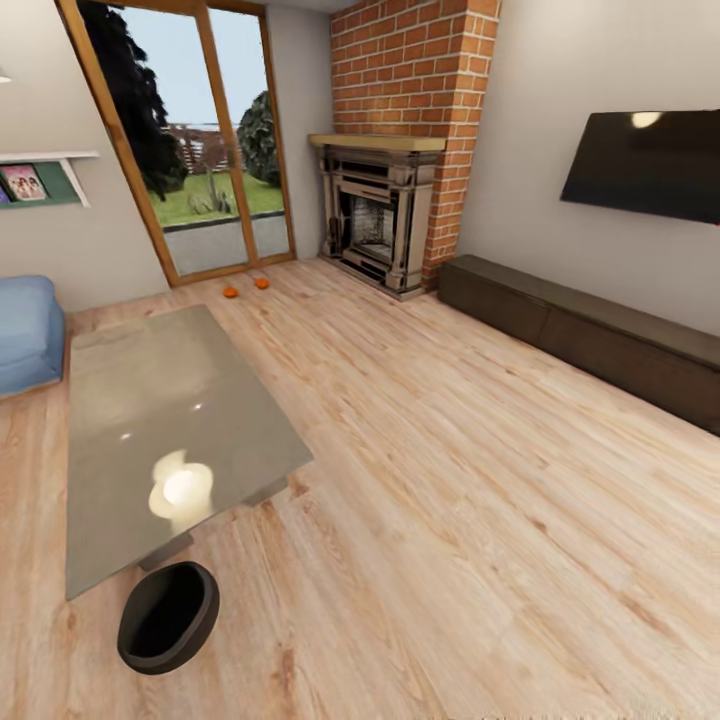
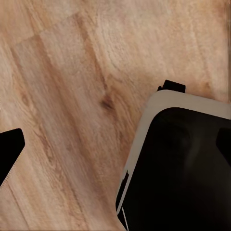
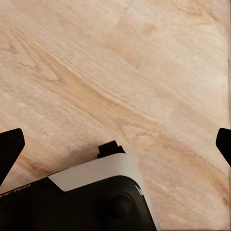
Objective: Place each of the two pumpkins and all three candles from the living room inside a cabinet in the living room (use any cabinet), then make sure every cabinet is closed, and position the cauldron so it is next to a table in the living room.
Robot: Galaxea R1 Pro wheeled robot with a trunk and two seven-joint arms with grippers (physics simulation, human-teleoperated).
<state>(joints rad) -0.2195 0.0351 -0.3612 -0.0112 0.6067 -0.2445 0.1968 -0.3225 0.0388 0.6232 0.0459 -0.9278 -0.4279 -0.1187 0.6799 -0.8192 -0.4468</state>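
Wood-plank flooring (image 1: 480, 480) runs across the living room, with a brick fireplace (image 1: 385, 215) at upper centre of the head view and a glass door (image 1: 205, 150) to its left.

**Task items.**
- Two pumpkins (image 1: 246, 288) lie on the floor just in front of the glass door, close together, well apart from the robot.
- The cabinet (image 1: 585, 335), a long low dark unit, stands along the wall at the right of the frame under a wall-mounted screen (image 1: 645, 165); its fronts appear closed.
- The cauldron (image 1: 168, 616) sits on the floor at lower left, just beside the near corner of the grey glossy counter (image 1: 165, 430).
- No candles can be made out.

**Jaws.** Both wrist views look down at bare floor and the robot's base. The right gripper (image 3: 115, 144) has its dark fingertips at opposite edges of that view, so its jaws stand wide and empty. Both fingertips of the left show too; its jaws stand wide open.

**Step in hand (judged): approach the pumpkins.**
1. Drive between counter and cabinet, keeping clear of the cauldron.
2. Stop short of the pumpkins so neither gets nudged.
3. Lower the trunk before reaching; floor-level picks need a steep approach.
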